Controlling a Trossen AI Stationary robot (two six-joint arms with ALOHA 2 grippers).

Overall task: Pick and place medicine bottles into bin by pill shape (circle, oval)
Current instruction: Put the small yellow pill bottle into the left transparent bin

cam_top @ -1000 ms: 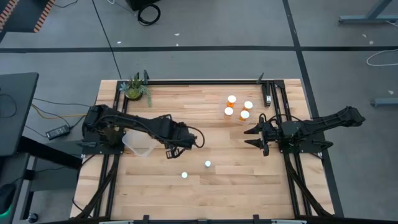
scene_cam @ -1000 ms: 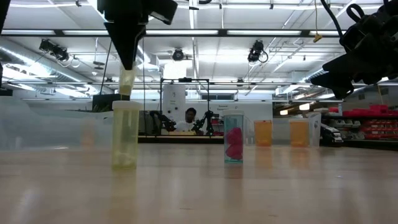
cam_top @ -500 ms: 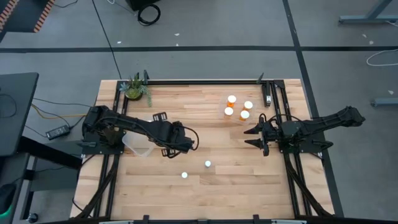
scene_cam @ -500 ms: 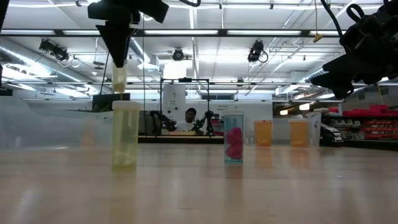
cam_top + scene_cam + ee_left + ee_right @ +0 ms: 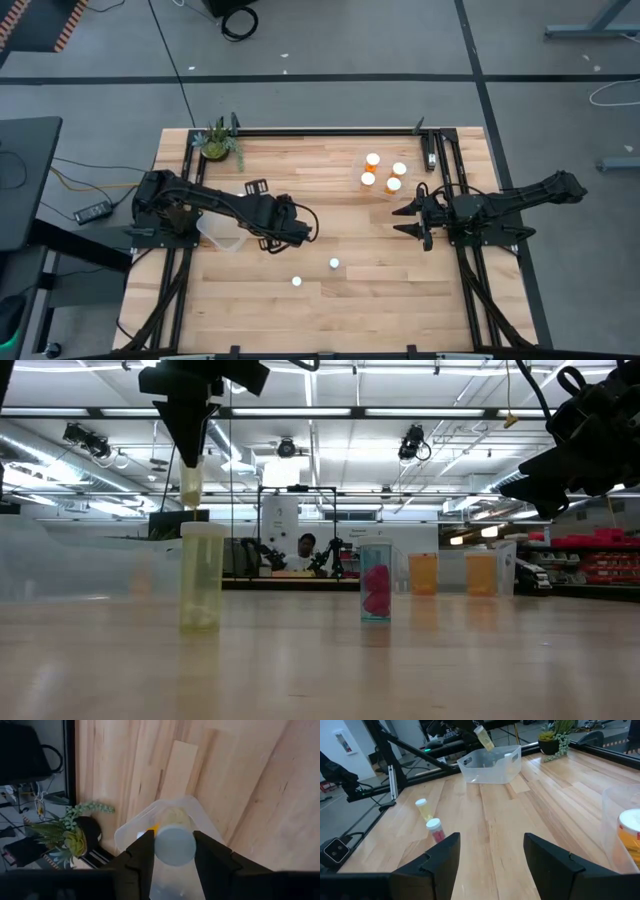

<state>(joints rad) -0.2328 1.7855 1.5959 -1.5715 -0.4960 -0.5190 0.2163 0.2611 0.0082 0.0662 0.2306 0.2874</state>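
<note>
My left gripper [image 5: 268, 240] is shut on a small bottle [image 5: 190, 485] with a white cap and pale yellow contents. It holds the bottle in the air over a clear plastic bin [image 5: 167, 815] on the table's left side. Two small bottles stand upright on the table toward the near edge, one with yellow pills [image 5: 202, 575] and one with pink pills [image 5: 375, 582]. Several orange bottles with white caps [image 5: 383, 173] stand at the far right. My right gripper [image 5: 403, 221] is open and empty, above the table near them. My left gripper pinches the bottle's capped upper end [image 5: 174, 845] between its two fingers. The fingers [image 5: 190, 455] point down from above and hold it only at their free ends. The bottle hangs below them, cap up, slightly tilted, and clear of the bin and table.
A small potted green plant [image 5: 217, 143] stands at the table's far left corner. The orange bottles sit in a clear container [image 5: 622, 815] close to my right gripper. The two loose bottles also show in the high view [image 5: 315, 273]. A person [image 5: 305, 547] is far back in the room.
My left gripper has gone up and a little toward the table's left edge, toward the clear bin. It carries the small bottle, which stays hanging below the shut fingers. Over the last half second it has kept almost still.
</note>
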